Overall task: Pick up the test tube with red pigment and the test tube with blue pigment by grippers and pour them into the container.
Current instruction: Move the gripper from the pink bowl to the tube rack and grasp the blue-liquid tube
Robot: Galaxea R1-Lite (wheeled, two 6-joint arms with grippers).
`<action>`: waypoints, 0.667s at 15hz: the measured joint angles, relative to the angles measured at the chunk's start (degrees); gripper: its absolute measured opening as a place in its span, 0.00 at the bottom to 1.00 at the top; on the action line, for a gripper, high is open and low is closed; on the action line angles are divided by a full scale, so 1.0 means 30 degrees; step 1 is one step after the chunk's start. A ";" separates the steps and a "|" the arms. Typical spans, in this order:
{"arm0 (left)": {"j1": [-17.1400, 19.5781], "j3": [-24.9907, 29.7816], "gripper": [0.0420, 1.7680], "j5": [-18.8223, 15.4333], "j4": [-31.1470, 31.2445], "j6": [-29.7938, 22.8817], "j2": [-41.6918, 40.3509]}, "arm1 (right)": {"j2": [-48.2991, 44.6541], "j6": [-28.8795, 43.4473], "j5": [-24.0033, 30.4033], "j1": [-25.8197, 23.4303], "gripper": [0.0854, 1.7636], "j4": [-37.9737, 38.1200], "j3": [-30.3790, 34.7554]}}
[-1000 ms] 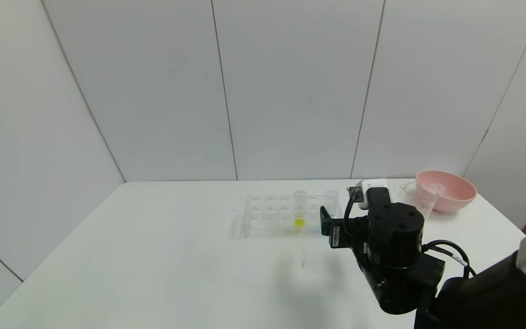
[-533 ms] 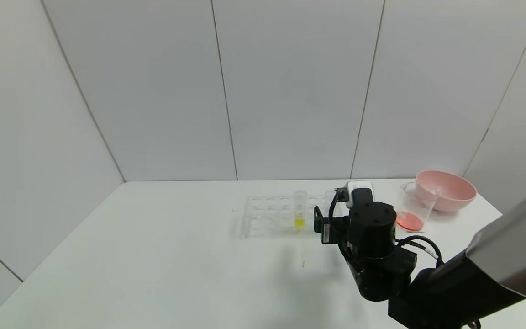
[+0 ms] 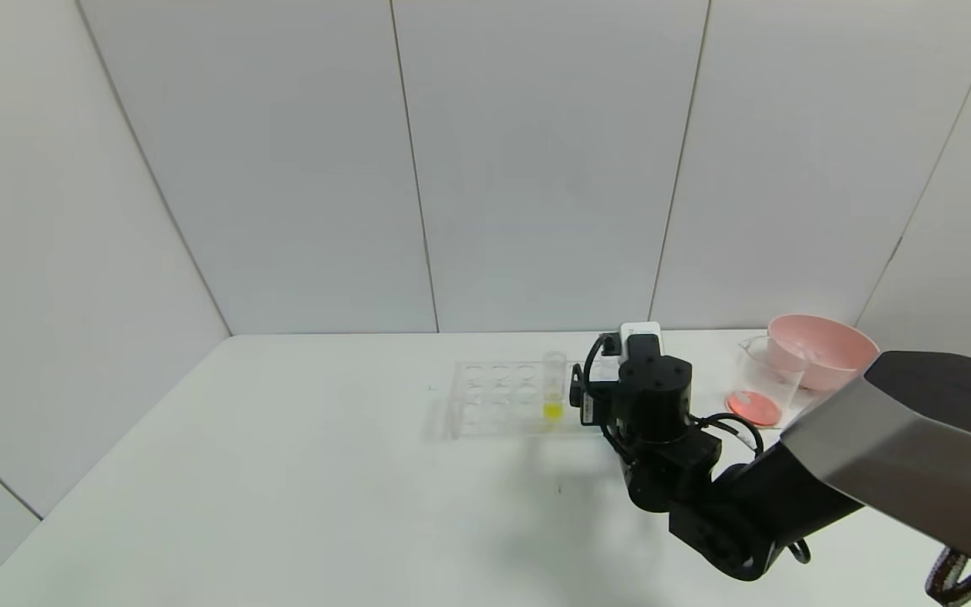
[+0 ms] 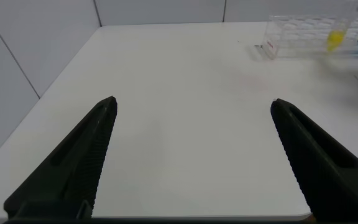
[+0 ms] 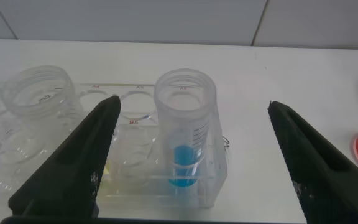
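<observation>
While the black pointed fingers [image 5: 104, 155] of the right gripper [image 5: 191, 158] stood spread wide with nothing held, the small clear round-bottomed tube with bright blue liquid [image 5: 184, 134] was framed between them, straight ahead and not yet touched. Its long axis stood upright in an end hole of the clear plastic tube rack [image 3: 506, 400]. A similar tube with yellow liquid [image 3: 553, 392] stood beside it. The clear glass beaker [image 3: 762, 384], holding orange-red liquid, stood well apart towards the pink bowl [image 3: 827, 350]. The right arm was judged far nearer. The left gripper [image 4: 191, 162], likewise spread and empty, hovered over bare white worktop [image 4: 185, 112].
</observation>
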 joint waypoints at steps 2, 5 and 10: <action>0.0000 0.0000 1.00 0.0000 0.0000 0.0000 0.0000 | 0.0423 -0.0268 0.0000 -0.0284 0.96 0.0000 -0.0512; 0.0000 0.0000 1.00 0.0000 0.0000 0.0000 0.0000 | 0.0614 -0.0386 0.0252 -0.0402 0.96 0.0000 -0.0768; 0.0000 0.0000 1.00 0.0000 0.0000 0.0000 0.0000 | 0.0650 -0.0447 0.0260 -0.0439 0.67 -0.0089 -0.0744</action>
